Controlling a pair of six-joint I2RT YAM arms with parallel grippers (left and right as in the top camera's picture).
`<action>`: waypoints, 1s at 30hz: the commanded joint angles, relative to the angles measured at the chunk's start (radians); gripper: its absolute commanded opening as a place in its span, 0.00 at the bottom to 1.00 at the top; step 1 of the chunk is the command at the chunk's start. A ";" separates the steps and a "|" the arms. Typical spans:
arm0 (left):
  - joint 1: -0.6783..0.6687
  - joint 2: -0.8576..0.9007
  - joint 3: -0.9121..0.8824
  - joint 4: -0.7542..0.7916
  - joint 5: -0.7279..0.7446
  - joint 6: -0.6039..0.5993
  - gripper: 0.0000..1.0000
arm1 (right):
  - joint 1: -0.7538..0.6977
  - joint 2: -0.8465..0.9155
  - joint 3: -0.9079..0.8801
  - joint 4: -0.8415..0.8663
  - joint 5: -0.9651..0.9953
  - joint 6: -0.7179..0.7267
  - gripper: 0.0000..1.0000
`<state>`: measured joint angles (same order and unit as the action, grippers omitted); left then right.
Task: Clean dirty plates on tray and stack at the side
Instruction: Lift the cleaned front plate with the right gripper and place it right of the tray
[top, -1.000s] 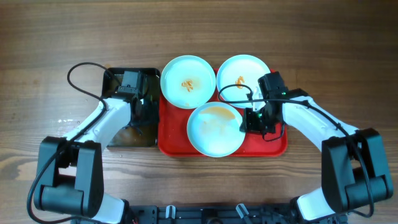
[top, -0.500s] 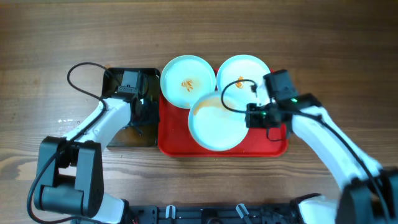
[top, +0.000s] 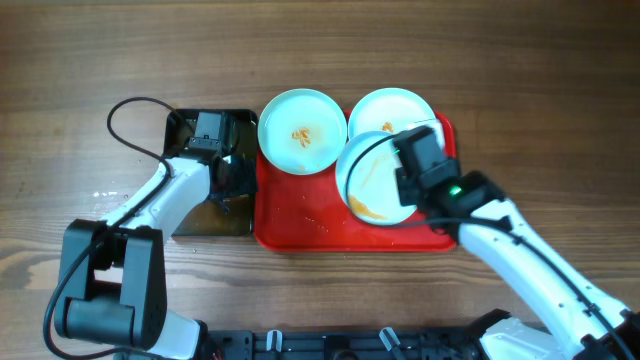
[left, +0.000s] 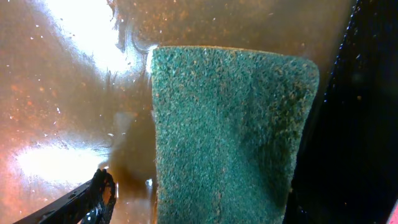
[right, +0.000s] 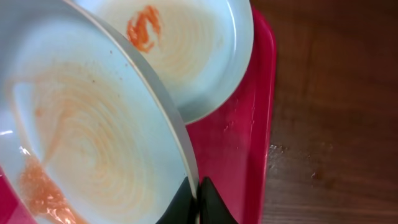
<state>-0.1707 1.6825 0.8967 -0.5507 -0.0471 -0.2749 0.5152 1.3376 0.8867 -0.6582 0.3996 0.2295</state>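
The right gripper (right: 198, 200) was seen clamped on the rim of the lifted plate (top: 372, 172), with its dark fingers pressed against either face of the edge. That plate was held tilted above the right half of the red tray (top: 300, 218). A thin orange-brown film was swirled across its face, and a thicker orange patch was gathered at its lower edge. Whether that lower edge touched the tray could not be told.

On the other side, the left gripper (top: 228, 178) was lowered into the black tray (top: 240, 215), which was set just beside the red tray's left edge. In the left wrist view a green scouring pad (left: 230, 130) was shown over brownish liquid, with one dark fingertip (left: 99, 196) apart from its lower-left side. The fingers were spread, not closed on the pad.

Farther back, the far-right plate (right: 199, 56) was partly covered by the lifted plate, and a small orange smear was seen on it. The far-left plate (top: 302, 131) lay flat at the tray's back-left corner, marked with an orange smear at its centre. A black cable (top: 130, 112) was looped over the wooden table (top: 520, 60) beyond the black tray.
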 joint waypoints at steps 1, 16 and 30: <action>-0.001 -0.017 0.001 0.008 0.029 -0.002 0.85 | 0.145 -0.013 0.027 0.043 0.305 -0.101 0.04; -0.001 -0.017 0.001 0.009 0.028 -0.001 0.86 | 0.333 -0.013 0.027 0.409 0.571 -0.719 0.04; -0.001 -0.017 0.001 0.013 0.028 -0.001 0.86 | 0.324 -0.013 0.026 0.497 0.572 -0.715 0.04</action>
<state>-0.1688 1.6825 0.8967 -0.5434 -0.0471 -0.2749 0.8429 1.3376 0.8925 -0.1692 0.9474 -0.5797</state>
